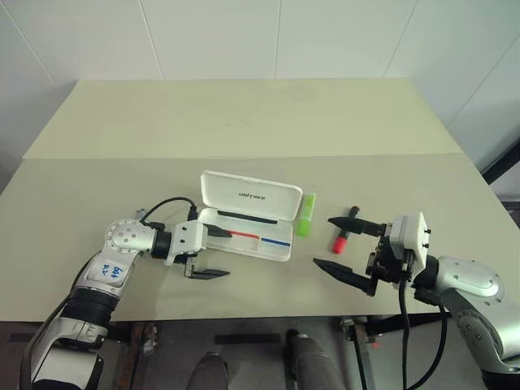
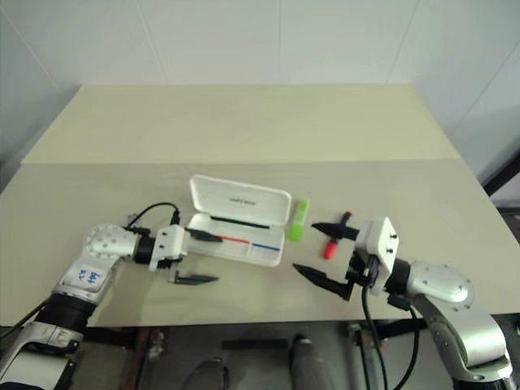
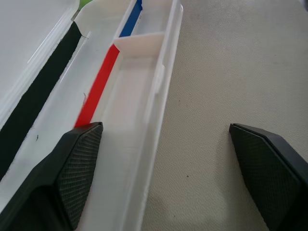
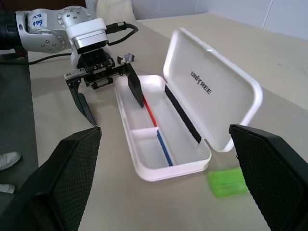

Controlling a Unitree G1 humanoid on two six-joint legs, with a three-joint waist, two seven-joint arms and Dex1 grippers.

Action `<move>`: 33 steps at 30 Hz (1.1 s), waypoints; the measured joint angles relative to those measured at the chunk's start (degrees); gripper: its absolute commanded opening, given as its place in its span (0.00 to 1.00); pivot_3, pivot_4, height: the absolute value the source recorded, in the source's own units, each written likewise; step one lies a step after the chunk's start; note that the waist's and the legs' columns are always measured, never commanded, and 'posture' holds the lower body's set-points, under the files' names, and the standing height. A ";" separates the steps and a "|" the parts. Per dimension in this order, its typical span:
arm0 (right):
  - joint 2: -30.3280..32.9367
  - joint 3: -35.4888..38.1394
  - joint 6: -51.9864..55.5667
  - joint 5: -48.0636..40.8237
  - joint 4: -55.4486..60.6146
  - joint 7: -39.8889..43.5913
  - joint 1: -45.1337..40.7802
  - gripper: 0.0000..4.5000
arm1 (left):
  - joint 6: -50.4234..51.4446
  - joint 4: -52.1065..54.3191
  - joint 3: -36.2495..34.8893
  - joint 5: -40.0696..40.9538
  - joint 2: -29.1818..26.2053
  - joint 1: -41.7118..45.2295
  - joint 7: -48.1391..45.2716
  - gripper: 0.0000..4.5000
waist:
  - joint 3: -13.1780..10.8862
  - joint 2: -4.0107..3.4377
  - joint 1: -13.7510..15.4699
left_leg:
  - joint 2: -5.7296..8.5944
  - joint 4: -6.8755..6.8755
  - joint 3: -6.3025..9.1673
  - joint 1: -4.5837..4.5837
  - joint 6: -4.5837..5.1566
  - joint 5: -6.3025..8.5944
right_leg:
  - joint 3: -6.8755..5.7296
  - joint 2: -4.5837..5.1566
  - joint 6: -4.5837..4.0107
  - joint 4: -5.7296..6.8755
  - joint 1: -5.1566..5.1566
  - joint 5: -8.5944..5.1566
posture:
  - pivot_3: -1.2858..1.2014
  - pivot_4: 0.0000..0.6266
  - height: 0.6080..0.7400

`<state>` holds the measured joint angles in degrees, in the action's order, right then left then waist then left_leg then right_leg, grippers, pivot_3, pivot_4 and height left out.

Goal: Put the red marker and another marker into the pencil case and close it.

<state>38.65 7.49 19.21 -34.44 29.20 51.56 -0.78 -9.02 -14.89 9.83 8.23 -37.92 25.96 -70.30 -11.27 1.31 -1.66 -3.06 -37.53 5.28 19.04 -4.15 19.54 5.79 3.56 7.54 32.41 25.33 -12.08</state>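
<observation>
Lying open on the pale counter (image 1: pixel 244 130), the pencil case (image 1: pixel 244 236) has its lid (image 1: pixel 252 195) tipped up and back, dark lettering on its inner face, and its tray shows a red and a blue stripe with a small divider between two compartments; nothing else lies in the tray. The green marker (image 1: pixel 306 214) rests on the counter just beside the case's right end, and the red marker (image 1: pixel 344 232) lies a little further right, its red end toward the robot, apart from the green one. The left claw (image 1: pixel 213 253) sits at the case's left end with its fingers spread wide, holding nothing: one finger reaches over the tray's left compartment, the other hangs outside the front wall over bare counter. The right claw (image 1: pixel 348 249) is also spread wide and empty, hovering near the red marker, one finger crossing in front of the marker's black barrel in the head views. A black cable (image 1: pixel 166 205) loops behind the left wrist. In the left wrist view the case is cut off by the frame and the green marker is only a sliver. White panelled walls stand behind the counter, and a seam crosses its top.
</observation>
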 measured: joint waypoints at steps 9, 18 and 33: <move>0.47 0.00 0.01 0.02 0.21 0.07 0.68 1.00 | 6.03 4.88 -0.06 1.27 0.16 -2.17 0.05 0.99 | 0.00 0.01 -0.01 | 0.00 0.01 0.01 0.03 0.00 0.00 | 0.00 0.00 0.00 -0.01 0.01 -0.01 | 0.52 0.24 1.00; 1.10 0.00 -0.16 0.45 0.12 0.24 0.48 1.00 | 15.56 16.45 -0.27 5.53 0.09 -3.04 0.09 0.99 | -0.01 0.02 -0.06 | 0.00 0.00 0.00 0.03 0.00 0.00 | 0.01 0.00 0.01 -0.01 0.01 -0.02 | 0.52 0.24 1.00; 1.14 -0.10 -0.43 1.64 -1.91 1.05 -1.40 1.00 | 27.42 25.88 -1.67 12.73 3.70 3.14 5.39 0.99 | -0.04 0.07 -0.05 | 0.01 -0.01 0.01 0.05 0.00 0.00 | 0.01 -0.01 0.02 -0.07 0.01 -0.02 | 0.52 0.24 1.00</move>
<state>39.79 7.39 18.78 -32.80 27.30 52.60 -2.19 18.39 10.99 8.16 20.96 -34.22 29.10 -64.90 -11.31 1.38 -1.71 -3.06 -37.55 5.28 19.09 -4.15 19.54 5.80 3.55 7.55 32.34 25.34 -12.09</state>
